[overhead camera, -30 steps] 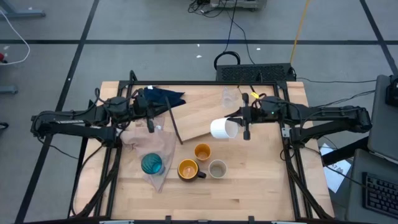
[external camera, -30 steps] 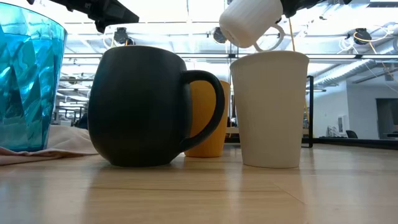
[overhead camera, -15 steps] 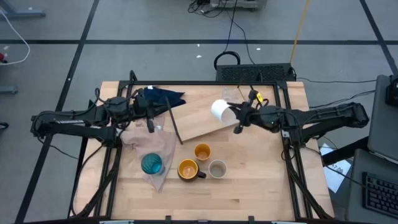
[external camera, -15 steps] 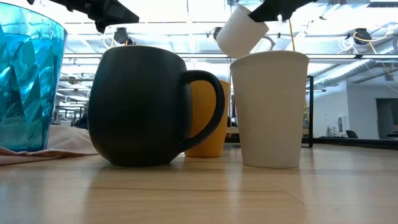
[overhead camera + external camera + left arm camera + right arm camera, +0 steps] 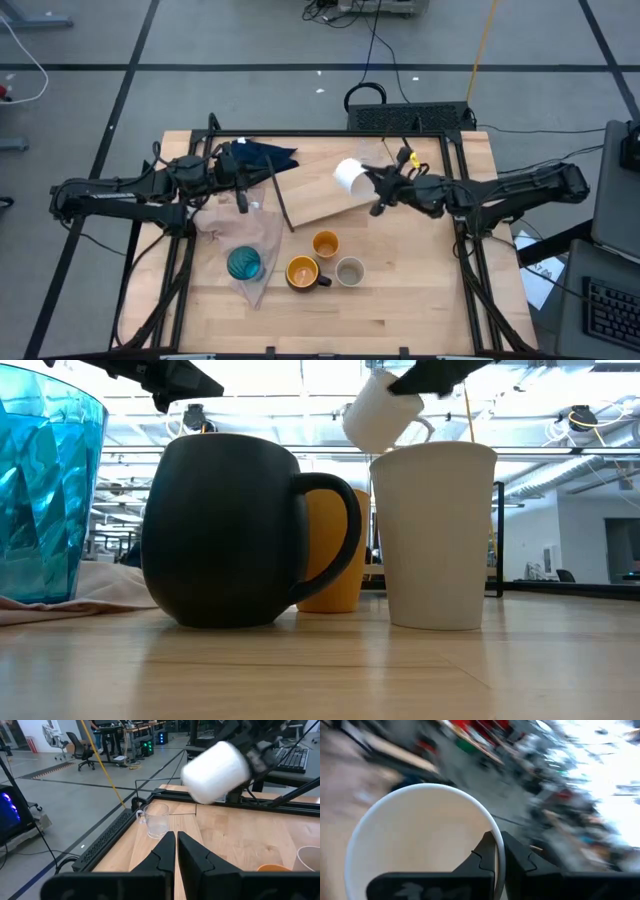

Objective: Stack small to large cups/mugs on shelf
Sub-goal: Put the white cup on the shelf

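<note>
- High view: the right gripper (image 5: 377, 186) sits just right of the frame's centre, above the upper end of the shelf (image 5: 320, 205), its fingers pinched together on the rim of the white handled mug (image 5: 349, 176), which hangs tilted in the air.
- Right wrist view: the two dark fingers (image 5: 489, 851) meet on the mug's rim with the pale inside of the mug filling the lower left of the picture (the background is too smeared to read).
- The left gripper (image 5: 241, 196) waits at centre left of the high view, over the pinkish-beige cloth (image 5: 236, 236); in the left wrist view its fingers stand nearly together with nothing between them.
- The clear cup (image 5: 368, 153) stands on the shelf near the top of the high view, just up and right of the raised mug.
- Below centre, the small orange cup (image 5: 325, 244), the dark mug with orange inside (image 5: 302, 272) and the grey-beige cup (image 5: 350, 271) stand close together; the teal tumbler (image 5: 243, 263) stands to their left on the cloth.
- A dark blue cloth (image 5: 259, 155) lies at the upper left of the table (image 5: 420, 300).
- Low view: the white mug shows at top centre, above the grey-beige cup and clear of it.
</note>
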You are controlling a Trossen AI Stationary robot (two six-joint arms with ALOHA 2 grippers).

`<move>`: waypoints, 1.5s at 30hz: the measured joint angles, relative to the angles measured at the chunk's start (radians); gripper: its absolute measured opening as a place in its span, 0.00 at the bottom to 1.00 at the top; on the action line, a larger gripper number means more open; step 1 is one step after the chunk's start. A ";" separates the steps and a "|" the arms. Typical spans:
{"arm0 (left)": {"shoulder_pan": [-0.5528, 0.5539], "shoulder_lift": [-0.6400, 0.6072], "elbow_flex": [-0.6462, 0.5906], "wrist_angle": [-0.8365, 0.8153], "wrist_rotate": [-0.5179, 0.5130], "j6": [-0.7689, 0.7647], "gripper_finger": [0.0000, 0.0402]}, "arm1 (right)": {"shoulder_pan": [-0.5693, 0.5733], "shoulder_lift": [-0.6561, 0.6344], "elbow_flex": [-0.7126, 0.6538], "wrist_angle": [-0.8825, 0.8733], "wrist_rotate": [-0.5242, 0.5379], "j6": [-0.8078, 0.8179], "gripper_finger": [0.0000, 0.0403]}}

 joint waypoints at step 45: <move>0.000 0.000 0.000 -0.009 0.002 0.003 0.05 | -0.537 0.181 0.212 -0.249 -0.893 0.355 0.00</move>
